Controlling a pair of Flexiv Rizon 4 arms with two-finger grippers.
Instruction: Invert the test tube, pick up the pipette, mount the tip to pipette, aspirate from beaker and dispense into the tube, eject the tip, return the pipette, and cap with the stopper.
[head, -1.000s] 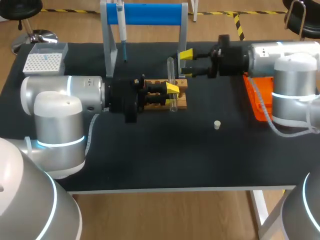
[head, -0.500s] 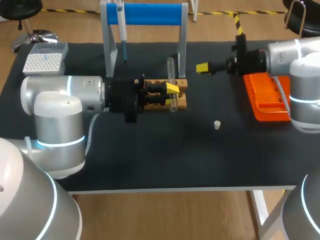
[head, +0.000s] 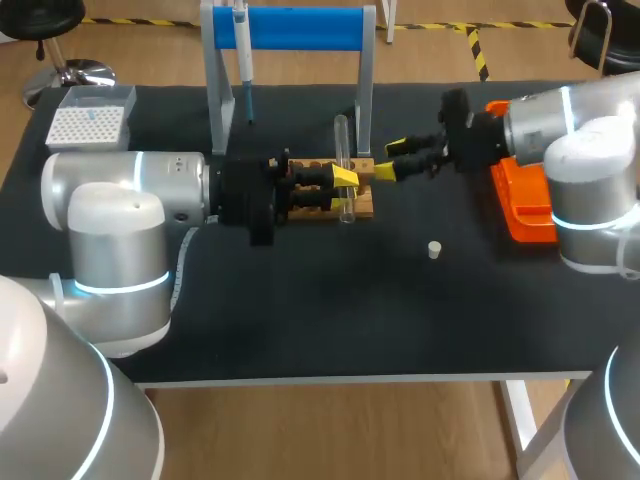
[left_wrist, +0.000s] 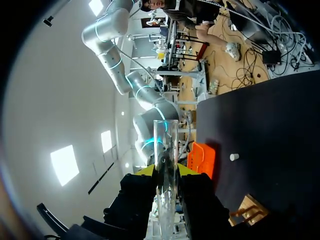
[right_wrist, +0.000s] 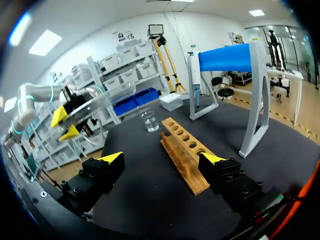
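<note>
**Our left tool (head: 345, 178) pinches the test tube (head: 343, 140)**

Head view: we hold the test tube at frame centre, by the wooden rack (head: 365, 205). Our right tool (head: 391, 159) is just right of it, spread.
Left wrist view: both fingers press the test tube.
Right wrist view: fingers wide apart, rack ahead.

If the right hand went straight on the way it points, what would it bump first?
Probably the wooden rack: its near end lies ahead between the open fingers of the right hand, though height is unclear. The test tube sits off to one side.
</note>
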